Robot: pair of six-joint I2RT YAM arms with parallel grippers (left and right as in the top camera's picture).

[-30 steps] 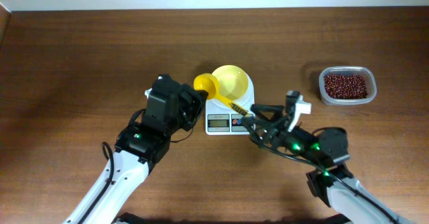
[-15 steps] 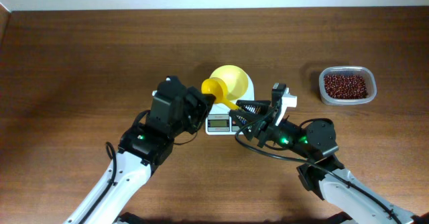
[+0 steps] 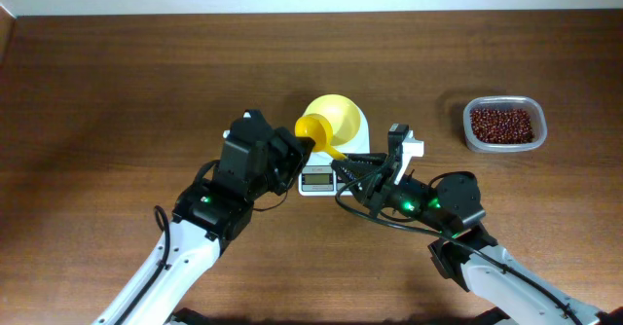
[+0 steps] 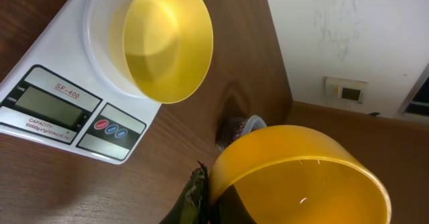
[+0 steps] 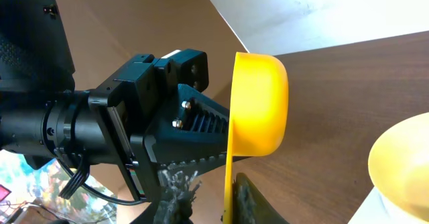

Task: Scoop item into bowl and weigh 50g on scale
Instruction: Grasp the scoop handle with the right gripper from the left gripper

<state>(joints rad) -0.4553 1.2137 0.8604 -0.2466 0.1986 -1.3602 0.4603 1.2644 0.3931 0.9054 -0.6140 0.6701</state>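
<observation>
The pale-yellow bowl (image 3: pixel 338 117) (image 4: pixel 167 39) sits empty on the white scale (image 3: pixel 331 160) (image 4: pixel 53 96). Just left of it, above the table, hangs a yellow scoop (image 3: pixel 313 127) (image 4: pixel 301 177). My left gripper (image 3: pixel 297 148) (image 4: pixel 211 184) is shut on the wall of its cup. My right gripper (image 3: pixel 348 172) (image 5: pixel 214 197) straddles the scoop's handle (image 5: pixel 229 184). One finger touches the handle and the other finger (image 5: pixel 177 197) stands a small gap off, so it is open. The beans (image 3: pixel 502 124) lie in a heap at the far right.
A clear plastic tub (image 3: pixel 504 100) at the right holds the beans, well away from both arms. Both arms meet in front of the scale, over its display. A wall bounds the table's far edge.
My right gripper has moved left to the scoop's handle and its jaws have narrowed around it. My left gripper has shifted slightly right with the scoop.
</observation>
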